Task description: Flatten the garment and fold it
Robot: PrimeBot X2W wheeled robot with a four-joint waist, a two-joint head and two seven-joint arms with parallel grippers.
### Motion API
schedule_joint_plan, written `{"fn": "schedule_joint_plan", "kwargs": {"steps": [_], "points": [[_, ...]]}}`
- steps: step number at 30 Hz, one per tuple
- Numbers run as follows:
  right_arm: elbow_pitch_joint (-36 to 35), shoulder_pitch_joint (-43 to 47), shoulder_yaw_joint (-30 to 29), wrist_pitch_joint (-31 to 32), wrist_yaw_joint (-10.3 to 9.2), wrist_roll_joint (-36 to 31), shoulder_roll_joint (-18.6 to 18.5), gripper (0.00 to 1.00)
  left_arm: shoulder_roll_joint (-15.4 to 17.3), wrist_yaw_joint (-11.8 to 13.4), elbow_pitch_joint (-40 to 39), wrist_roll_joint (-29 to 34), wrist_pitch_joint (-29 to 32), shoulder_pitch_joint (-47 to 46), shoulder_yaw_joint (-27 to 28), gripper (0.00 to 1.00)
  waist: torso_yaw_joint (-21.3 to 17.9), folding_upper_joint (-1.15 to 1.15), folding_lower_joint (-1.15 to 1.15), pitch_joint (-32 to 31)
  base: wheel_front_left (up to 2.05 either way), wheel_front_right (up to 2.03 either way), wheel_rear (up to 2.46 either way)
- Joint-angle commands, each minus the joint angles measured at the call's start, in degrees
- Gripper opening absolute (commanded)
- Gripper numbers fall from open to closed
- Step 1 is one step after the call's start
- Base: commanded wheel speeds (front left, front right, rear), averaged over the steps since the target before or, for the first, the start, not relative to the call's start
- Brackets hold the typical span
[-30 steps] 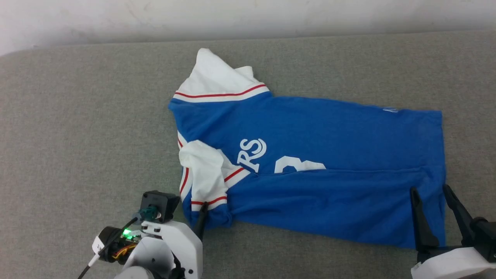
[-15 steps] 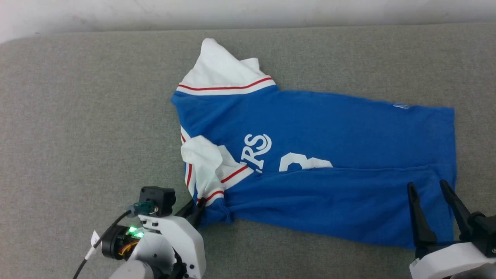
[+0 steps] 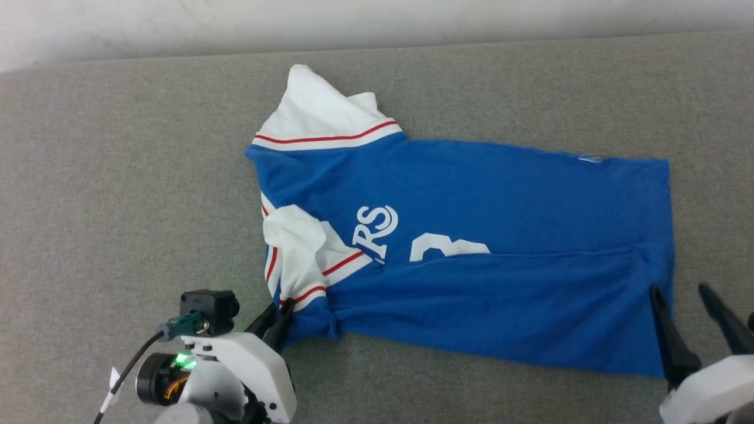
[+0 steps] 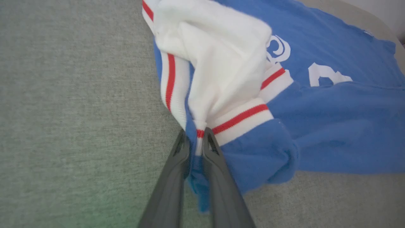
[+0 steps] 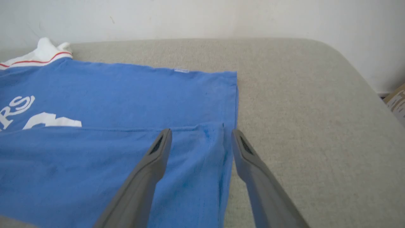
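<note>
We note a royal-blue jersey shirt [image 3: 471, 194] with white short sleeves and red-and-white striped trim lying on the grey fabric-covered desk [image 3: 118, 176]. It is spread sideways, neck end toward the robot's left, hem toward its right. The shirt's near long edge is folded up over the chest. Of the white lettering [image 3: 377, 227] we read only "RS" and the top of one numeral above the fold line. The far white sleeve [image 3: 312, 112] juts from the shirt's far shoulder, partly crumpled. The near white sleeve [image 3: 294, 241] sits bunched on top of the shirt's near shoulder.

Left hand [image 4: 195, 133]: clenched on the shirt's near left corner, the two dark fingers pinching blue cloth and striped trim between them. The cloth puckers around the grip.

Right hand [image 5: 201, 131]: released, fingers spread wide at the shirt's near right corner. One finger sits over the blue cloth, the other over bare desk just beside the hem. Neither fingertip touches down.
</note>
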Motion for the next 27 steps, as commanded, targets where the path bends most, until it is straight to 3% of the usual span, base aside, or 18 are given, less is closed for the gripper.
{"fn": "schedule_joint_plan", "kwargs": {"steps": [1,4,7,21,22,23,27], "points": [[-1.11,1.64,-0.56,3.57,-0.05,1.18,0.47,1.00,0.65,0.91,0.21,-0.20,-0.20,1.25,0.57,0.00,-0.18,0.00,0.00,-0.18,0.00,0.00,0.00],[-3.51,3.89,-2.08,10.92,-0.05,2.85,1.13,1.00,0.73,1.18,-0.54,-0.08,-0.33,1.70,0.45,0.00,-0.21,0.00,0.00,0.19,0.00,0.00,0.00],[-4.75,4.93,-3.32,14.14,-0.05,3.08,1.88,1.00,0.68,1.26,-0.82,0.06,-0.40,1.61,0.25,0.00,-0.26,0.00,0.00,0.85,0.00,0.00,0.00],[4.25,3.85,-3.35,15.04,-0.05,2.80,2.74,1.00,0.85,1.25,-1.30,0.68,-0.52,-0.44,-0.11,0.00,0.49,0.00,0.00,3.30,0.00,0.00,0.00],[4.93,3.76,-3.06,15.28,-0.05,3.24,2.75,0.69,0.91,1.34,-1.34,0.70,-0.54,-0.49,-0.03,0.00,0.55,0.00,0.00,3.34,0.00,0.00,0.00],[5.48,3.67,-2.71,15.63,-0.05,3.67,2.75,0.00,0.96,1.41,-1.38,0.70,-0.58,-0.51,0.03,0.00,0.59,0.00,0.00,3.34,0.00,0.00,0.00],[6.12,3.38,-1.92,16.21,-0.05,5.38,2.76,0.00,0.83,1.71,-1.36,0.41,-1.12,-0.25,0.44,0.00,0.61,0.00,0.00,2.92,0.00,0.00,0.00]]}}
